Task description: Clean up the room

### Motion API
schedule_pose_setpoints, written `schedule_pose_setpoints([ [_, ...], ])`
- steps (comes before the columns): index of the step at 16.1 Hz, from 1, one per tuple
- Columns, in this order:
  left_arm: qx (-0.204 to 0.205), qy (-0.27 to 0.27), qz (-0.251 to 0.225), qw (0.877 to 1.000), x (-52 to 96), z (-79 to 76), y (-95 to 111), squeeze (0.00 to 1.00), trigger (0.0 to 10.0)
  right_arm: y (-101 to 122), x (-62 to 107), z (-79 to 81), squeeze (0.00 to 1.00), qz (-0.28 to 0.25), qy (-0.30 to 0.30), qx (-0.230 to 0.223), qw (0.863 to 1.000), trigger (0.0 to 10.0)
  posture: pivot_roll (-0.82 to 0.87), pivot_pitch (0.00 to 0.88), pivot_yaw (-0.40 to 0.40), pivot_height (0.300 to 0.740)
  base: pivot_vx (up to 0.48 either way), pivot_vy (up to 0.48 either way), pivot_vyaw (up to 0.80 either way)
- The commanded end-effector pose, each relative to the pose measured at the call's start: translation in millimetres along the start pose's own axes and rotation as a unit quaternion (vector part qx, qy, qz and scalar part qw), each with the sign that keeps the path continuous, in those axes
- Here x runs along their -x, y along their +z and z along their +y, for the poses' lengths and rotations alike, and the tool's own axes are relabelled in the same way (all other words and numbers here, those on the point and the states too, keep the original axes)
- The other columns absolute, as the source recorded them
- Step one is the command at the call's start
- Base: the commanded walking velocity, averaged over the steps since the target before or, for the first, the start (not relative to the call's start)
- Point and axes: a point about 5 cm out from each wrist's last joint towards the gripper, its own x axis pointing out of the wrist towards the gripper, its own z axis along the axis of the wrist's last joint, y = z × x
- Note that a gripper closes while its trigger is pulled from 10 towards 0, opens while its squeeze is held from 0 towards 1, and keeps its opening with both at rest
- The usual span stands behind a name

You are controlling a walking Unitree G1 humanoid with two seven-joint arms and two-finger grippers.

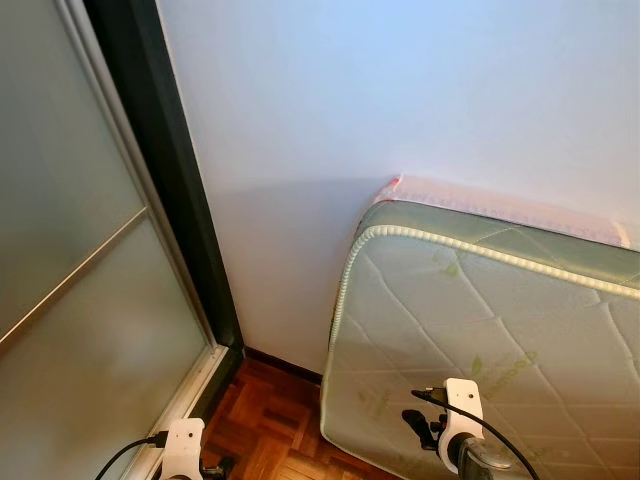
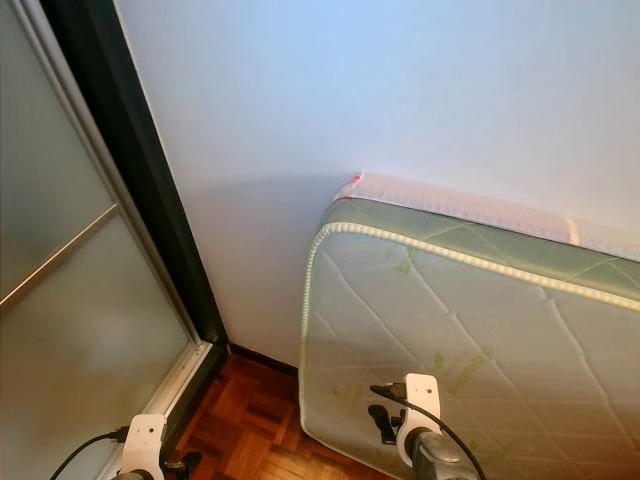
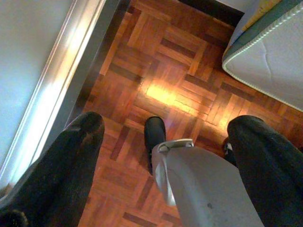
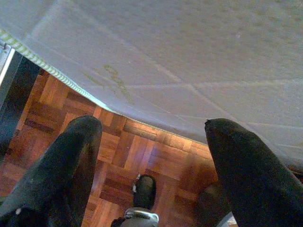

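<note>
L gripper [image 3: 161, 137] at 7 o'clock, fingers spread, empty, over parquet floor [image 3: 165, 90]. R gripper [image 4: 151, 142] at 5, also spread, empty, just beside mattress [image 1: 480, 330] leaning on wall [image 1: 350, 100] at 3. Sliding door [image 1: 70, 300] at 9. No clutter to tell; progress unclear, prob. nothing in hand yet.

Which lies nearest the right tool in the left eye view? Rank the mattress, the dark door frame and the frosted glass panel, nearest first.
From the right tool, low on the right:
1. Mattress, directly behind it, leaning on the wall.
2. Dark door frame, to its left, across the parquet floor.
3. Frosted glass panel, farther left, beyond the frame.
</note>
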Motion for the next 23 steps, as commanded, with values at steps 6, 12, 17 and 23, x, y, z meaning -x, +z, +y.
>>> schedule_pose_setpoints([
  [6, -0.021, 0.004, 0.009, 1.0, 1.9, 2.2, -7.1, 0.0, 10.0, -0.7, 0.7, -0.4, 0.0, -0.028, -0.023, -0.023, 0.999, 10.0, 0.21, 0.058, -0.031, 0.74, 0.0, 0.0, 0.0],
  [12, -0.021, 0.059, -0.009, 0.998, 8.8, 25.9, -12.9, 0.0, 10.0, -0.6, 4.1, 4.3, 0.0, -0.101, -0.022, -0.036, 0.994, 10.0, 0.21, 0.105, -0.026, 0.74, 0.0, 0.0, 0.0],
  [17, 0.027, 0.086, -0.009, 0.996, 11.0, 16.5, -26.7, 0.0, 10.0, -8.9, 10.9, -6.5, 0.0, -0.137, -0.045, -0.075, 0.987, 10.0, 0.27, 0.058, -0.142, 0.74, 0.0, 0.0, 0.0],
  [23, 0.059, 0.101, -0.001, 0.993, 13.9, 5.2, -41.5, 0.0, 10.0, 48.1, 37.7, -49.0, 0.0, -0.317, -0.057, -0.047, 0.945, 10.0, 0.31, 0.026, -0.238, 0.74, 0.0, 0.0, 0.0],
])
